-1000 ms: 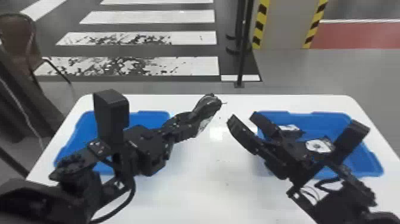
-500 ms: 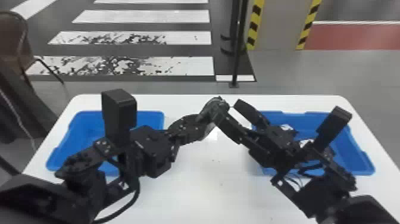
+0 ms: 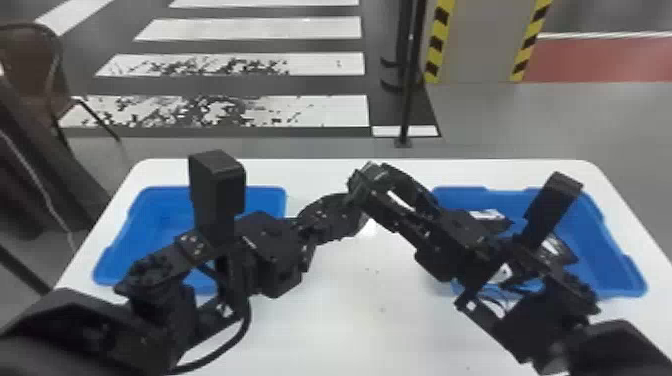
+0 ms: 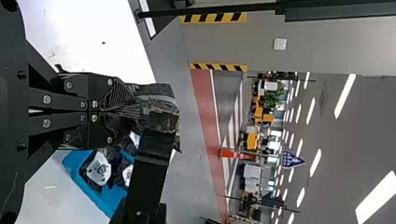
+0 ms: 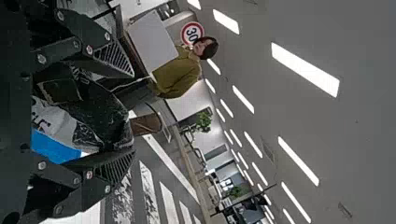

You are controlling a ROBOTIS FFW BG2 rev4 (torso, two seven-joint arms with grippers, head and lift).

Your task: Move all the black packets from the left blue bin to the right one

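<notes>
Above the table's middle, my left gripper [image 3: 345,207] meets my right gripper [image 3: 387,192]. The left wrist view has my left gripper [image 4: 119,105] shut on a black packet [image 4: 156,95]. In the right wrist view the fingers of my right gripper [image 5: 132,112] stand apart on either side of that packet [image 5: 105,114], whose white label faces the camera. The left blue bin [image 3: 112,250] is partly behind my left arm; no packet shows in its visible part. The right blue bin [image 3: 620,265] holds several black packets with white labels, one of them [image 3: 487,215] near its left side, partly covered by my right arm.
Both bins stand on the white table [image 3: 350,320], with bare tabletop between them below the arms. A black pole [image 3: 407,100] rises from the floor beyond the table's far edge. A chair [image 3: 32,75] stands at the far left.
My right gripper has moved left to the held packet, its fingers now around it. The left gripper shifted only slightly in the head view, and the packet has stayed in it.
</notes>
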